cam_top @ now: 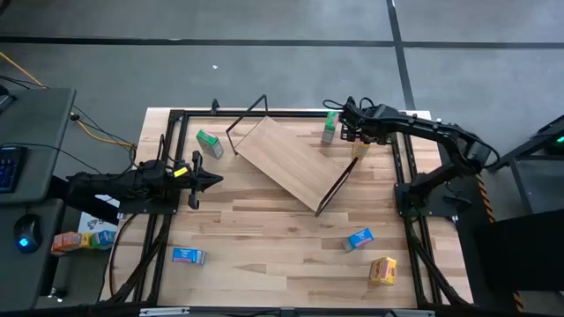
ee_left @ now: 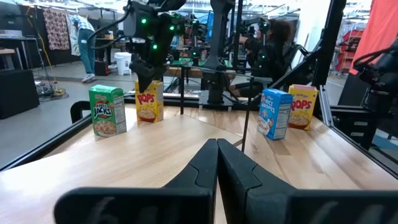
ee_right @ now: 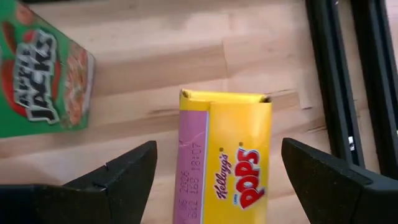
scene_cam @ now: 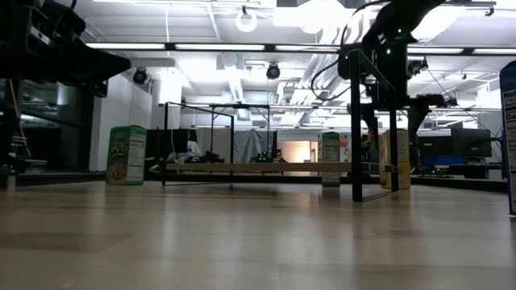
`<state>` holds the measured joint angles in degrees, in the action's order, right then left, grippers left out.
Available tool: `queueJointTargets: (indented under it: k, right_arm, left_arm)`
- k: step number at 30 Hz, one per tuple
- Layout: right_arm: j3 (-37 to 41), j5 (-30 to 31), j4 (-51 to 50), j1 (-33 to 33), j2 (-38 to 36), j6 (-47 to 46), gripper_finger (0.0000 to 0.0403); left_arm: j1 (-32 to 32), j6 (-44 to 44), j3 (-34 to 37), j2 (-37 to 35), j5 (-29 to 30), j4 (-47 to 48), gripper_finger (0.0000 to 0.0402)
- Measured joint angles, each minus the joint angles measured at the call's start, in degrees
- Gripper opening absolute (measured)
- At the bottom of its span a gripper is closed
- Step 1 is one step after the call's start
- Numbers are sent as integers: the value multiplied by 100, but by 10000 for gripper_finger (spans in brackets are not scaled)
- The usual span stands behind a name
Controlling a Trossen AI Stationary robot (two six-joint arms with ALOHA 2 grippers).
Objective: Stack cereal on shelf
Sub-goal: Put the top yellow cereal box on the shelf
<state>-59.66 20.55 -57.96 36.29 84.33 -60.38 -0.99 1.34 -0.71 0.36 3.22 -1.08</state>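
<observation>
My right fingers (ee_right: 214,177), spread, flank the yellow box (ee_right: 225,155) at the high view's upper right; a green box (ee_right: 40,78) stands beside. Left fingers (cam_top: 204,179), pressed together, wait left of the shelf (cam_top: 291,163).

2 cereal boxes (cam_top: 330,126) stand behind the shelf (cam_top: 291,163) (upright).

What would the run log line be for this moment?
right gripper: open over yellow Pops box | left gripper: shut, idle | shelf: bare

Yellow Pops box (ee_right: 233,155), green Apple Jacks box (ee_right: 40,78).
</observation>
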Motion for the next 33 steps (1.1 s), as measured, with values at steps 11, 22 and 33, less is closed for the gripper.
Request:
queueJointTargets:
  k: [11,22,33]
  right_arm:
    - [2,-325,64,301,204,301,320]
    - [4,-579,84,424,198,389,267]
    - [4,-657,80,422,195,525,209]
  left_arm:
    - [0,0,0,-1,0,0,0]
    - [0,0,-2,-2,0,-2,0]
    - [2,0,-2,-1,0,-2,0]
